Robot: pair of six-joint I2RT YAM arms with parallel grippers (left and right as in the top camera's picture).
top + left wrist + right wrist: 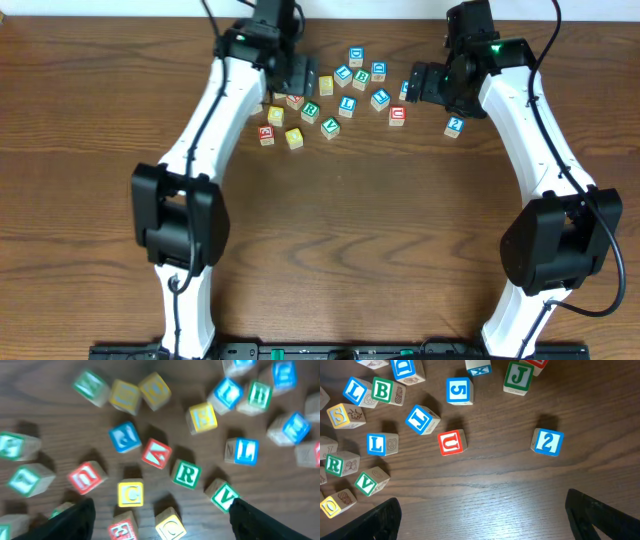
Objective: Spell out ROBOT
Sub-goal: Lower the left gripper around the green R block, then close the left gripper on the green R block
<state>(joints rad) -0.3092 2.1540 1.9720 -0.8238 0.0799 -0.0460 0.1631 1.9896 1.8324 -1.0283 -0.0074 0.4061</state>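
Left pincer (160, 510) spread wide over scattered small wooden letter cubes: yellow-faced cube (170, 527) between its fingers, green-framed R cube (186, 474) just ahead. Right pincer (485, 515) wide, empty; green-framed B cube (382, 390) well ahead-left.

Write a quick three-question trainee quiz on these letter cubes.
1. True or false: the green R cube lies next to the green V cube.
2. Which cube sits apart from the cluster in the right wrist view? A) blue 2 cube B) green V cube C) yellow S cube
3. What colour frames the U cube?
Key: 1 true; 2 A; 3 red.
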